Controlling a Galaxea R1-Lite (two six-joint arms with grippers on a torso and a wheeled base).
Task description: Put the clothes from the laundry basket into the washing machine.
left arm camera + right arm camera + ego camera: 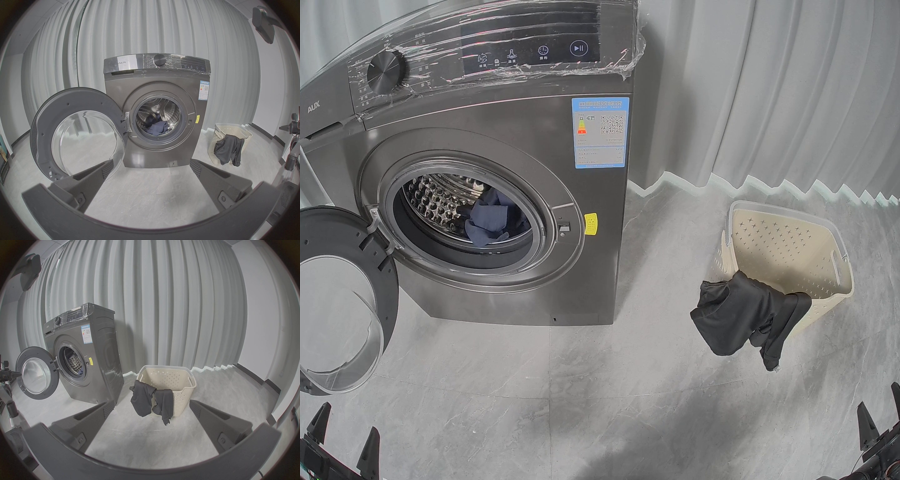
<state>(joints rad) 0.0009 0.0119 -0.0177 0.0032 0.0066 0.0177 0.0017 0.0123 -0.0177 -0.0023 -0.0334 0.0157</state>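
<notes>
Washing machine [506, 119]: a grey front-loader standing on the grey tiled floor [612, 387], with a pale pleated curtain [769, 94] behind it. Clear plastic film [487, 62] wraps the control panel on top.

Door [337, 237]: round, glass centre, swung fully open on the machine's left side. The drum [434, 194] is exposed.

Blue garment [487, 222]: lies bunched inside the drum, low and toward the front opening, touching the drum wall.

Laundry basket [787, 250]: cream perforated plastic, upright on the floor to the right of the washing machine and apart from it, near the curtain hem.

Black garment [744, 309]: draped over the basket's near rim, most of it hanging down the outside wall toward the floor. Whether its lowest tip touches the floor I cannot tell. In the head view, the part of the basket's interior that shows is bare wall.

Left gripper [347, 431]: low in the head view at the left edge, over the floor in front of the open door. Jaws apart, nothing between them. Its wrist view looks straight at the drum opening.

Right gripper [878, 406]: low at the right edge, over the floor on the near side of the basket, well apart from the black garment. Jaws apart, holding nothing. Its wrist view faces the basket.
</notes>
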